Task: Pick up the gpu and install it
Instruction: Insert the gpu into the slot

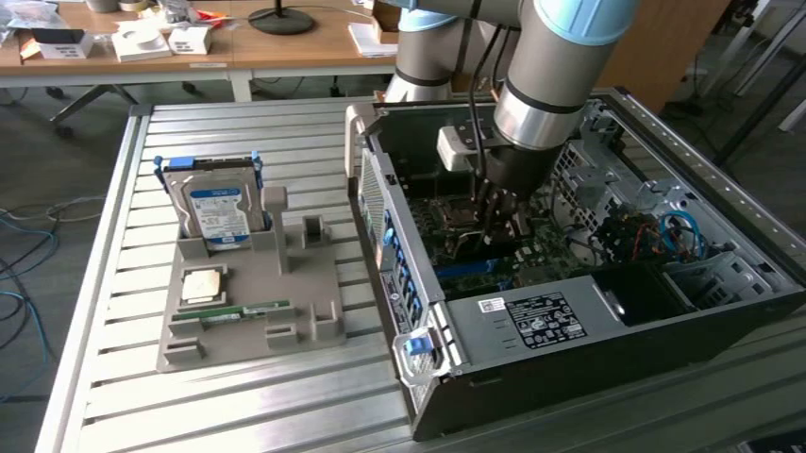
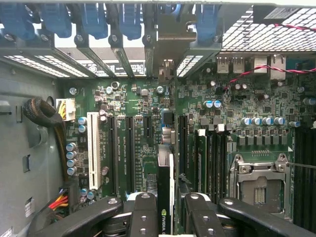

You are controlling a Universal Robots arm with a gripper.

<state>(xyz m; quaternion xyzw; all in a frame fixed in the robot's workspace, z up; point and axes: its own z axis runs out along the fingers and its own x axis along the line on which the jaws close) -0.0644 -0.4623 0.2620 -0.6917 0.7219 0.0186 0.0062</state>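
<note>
Exterior view: right of the frame's centre, the gripper (image 1: 495, 215) reaches straight down into the open computer case (image 1: 542, 321) over the motherboard (image 1: 554, 247). The card under its fingers is hard to pick out here.

Wrist view: the gripper (image 2: 167, 210) is narrowed onto the gpu (image 2: 165, 177), clamping it edge-on. The card's long axis runs away from the pincer toward the rear bracket openings (image 2: 123, 59), parallel to the black expansion slots (image 2: 122, 148) just beside it. I cannot tell whether it is seated.
</note>
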